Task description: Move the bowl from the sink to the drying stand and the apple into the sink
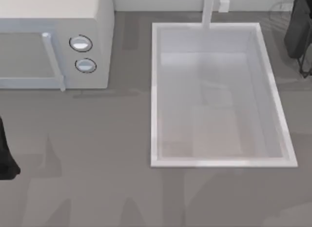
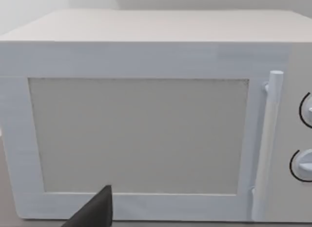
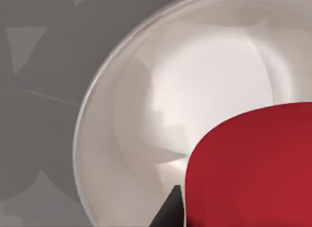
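The white sink (image 1: 156,95) lies right of the table's middle, with its tap post (image 1: 208,10) at the back, and its basin looks bare. In the right wrist view the red apple (image 3: 248,168) rests in a shallow white bowl (image 3: 122,139), seen from very close. A dark part of my right gripper (image 3: 170,210) shows right beside the apple. My right arm (image 1: 298,27) is at the back right corner of the table. My left arm (image 1: 6,158) sits at the left edge, its gripper (image 2: 95,212) facing the microwave door. The bowl fills most of the right wrist view.
A white microwave (image 1: 53,41) with two round knobs (image 1: 80,43) and a bar handle (image 2: 268,139) takes up the back left. Thin wire shapes (image 1: 282,12) lie beside the right arm; I cannot tell what they are. Grey tabletop (image 1: 97,139) runs in front of the microwave.
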### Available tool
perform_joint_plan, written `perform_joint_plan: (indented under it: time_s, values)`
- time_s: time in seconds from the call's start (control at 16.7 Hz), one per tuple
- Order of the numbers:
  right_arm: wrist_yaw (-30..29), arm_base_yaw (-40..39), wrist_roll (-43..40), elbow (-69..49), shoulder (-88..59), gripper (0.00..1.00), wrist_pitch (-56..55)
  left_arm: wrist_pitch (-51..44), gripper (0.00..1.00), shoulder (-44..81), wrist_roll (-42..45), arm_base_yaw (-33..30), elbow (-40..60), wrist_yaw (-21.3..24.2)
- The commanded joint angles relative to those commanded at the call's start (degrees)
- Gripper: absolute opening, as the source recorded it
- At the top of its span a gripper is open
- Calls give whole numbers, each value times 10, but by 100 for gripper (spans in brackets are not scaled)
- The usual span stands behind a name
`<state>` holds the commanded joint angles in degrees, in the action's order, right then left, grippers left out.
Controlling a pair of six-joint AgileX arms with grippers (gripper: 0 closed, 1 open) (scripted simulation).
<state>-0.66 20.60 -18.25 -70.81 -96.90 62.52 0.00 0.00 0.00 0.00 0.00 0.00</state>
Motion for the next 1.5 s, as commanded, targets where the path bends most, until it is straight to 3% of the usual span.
perform_joint_plan:
  time_s: [0.42,0.72,1.02,1.5]
  values:
    - [0,-1,1,-15,11,0,21,0,100,0,0,0,0,0]
    - [-26,-72,17,-1,16,0,-67,0,100,0,0,0,0,0]
    - [-91,-205,58,47,19,0,-285,0,100,0,0,0,0,0]
    - [-239,-426,132,180,22,0,-747,0,100,0,0,0,0,0]
